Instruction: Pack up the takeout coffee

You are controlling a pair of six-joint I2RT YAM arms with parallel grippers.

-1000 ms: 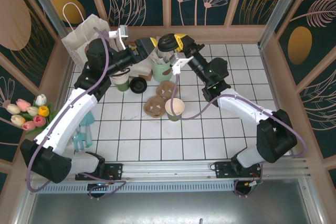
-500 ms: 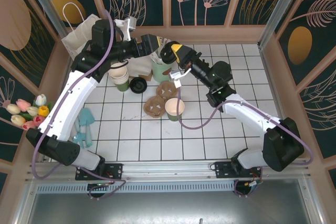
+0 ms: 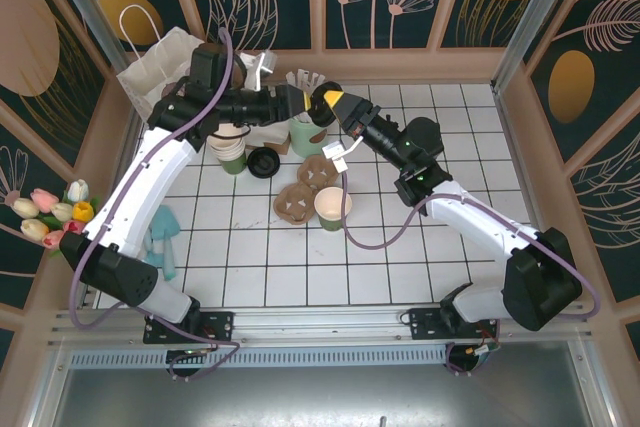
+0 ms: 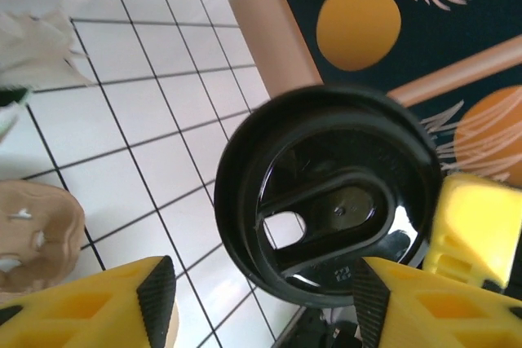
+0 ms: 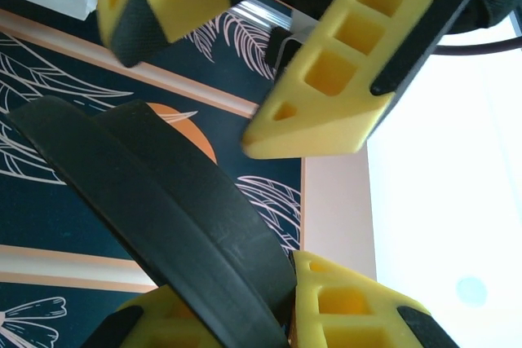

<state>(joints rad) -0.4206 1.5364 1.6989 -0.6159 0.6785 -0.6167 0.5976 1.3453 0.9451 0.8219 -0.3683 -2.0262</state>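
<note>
A black round plastic lid [image 3: 320, 110] hangs in the air above the back of the table, pinched by its rim in my right gripper [image 3: 332, 107], which is shut on it. The rim [image 5: 147, 193] runs slantwise between the right gripper's two yellow fingers. My left gripper [image 3: 298, 103] faces it from the left. Seen by the left wrist camera, the lid's face [image 4: 326, 193] sits between the pads of the left gripper [image 4: 263, 295], with a gap beside the left pad, so it is open. A lidless green paper cup [image 3: 332, 206] stands on the tiles.
Below the grippers stands a pale-green straw holder [image 3: 306, 133]. A stack of cream cups [image 3: 228, 147], a second black lid [image 3: 264, 161] and brown cup carriers [image 3: 297, 202] lie nearby. A white paper bag [image 3: 158, 69] is at the back left, tulips [image 3: 50, 213] far left.
My left gripper swung right to the lid and its jaws narrowed around it. The right gripper brought the lid slightly toward the front and lower to meet it.
</note>
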